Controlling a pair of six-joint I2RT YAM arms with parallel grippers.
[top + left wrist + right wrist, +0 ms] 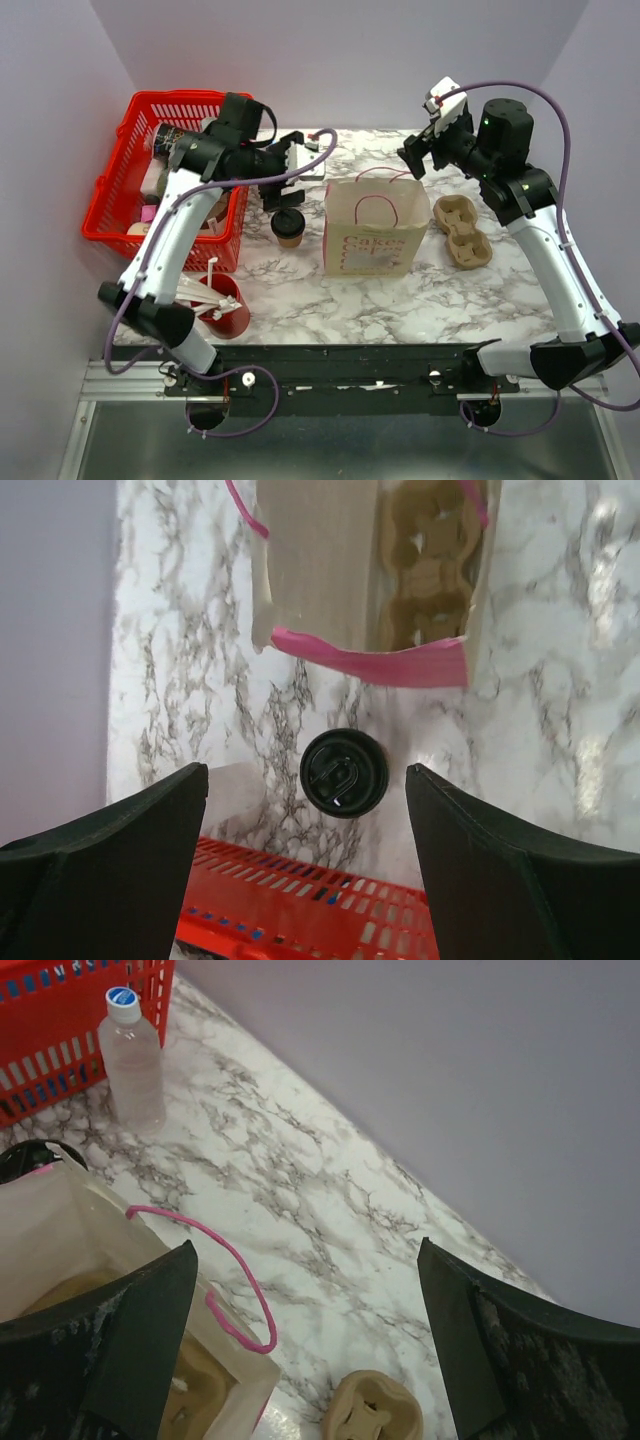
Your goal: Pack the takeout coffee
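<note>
The takeout coffee (288, 228), a small kraft cup with a black lid, stands on the marble table just left of the paper bag (368, 232). My left gripper (285, 175) is open and empty, hovering above and behind the cup. In the left wrist view the black lid (344, 773) shows between and beyond the open fingers (130, 850). My right gripper (415, 160) is open and empty, raised behind the bag's right side. In the right wrist view the lid's edge (30, 1158) peeks out behind the bag (80, 1230).
A red basket (130, 190) holding items stands at the left; its rim (300, 910) is under my left arm. A pulp carrier (462, 232) lies right of the bag, another sits inside the bag (430, 560). A water bottle (130, 1060) stands behind the coffee cup. A red cup of white sticks (225, 305) stands front left.
</note>
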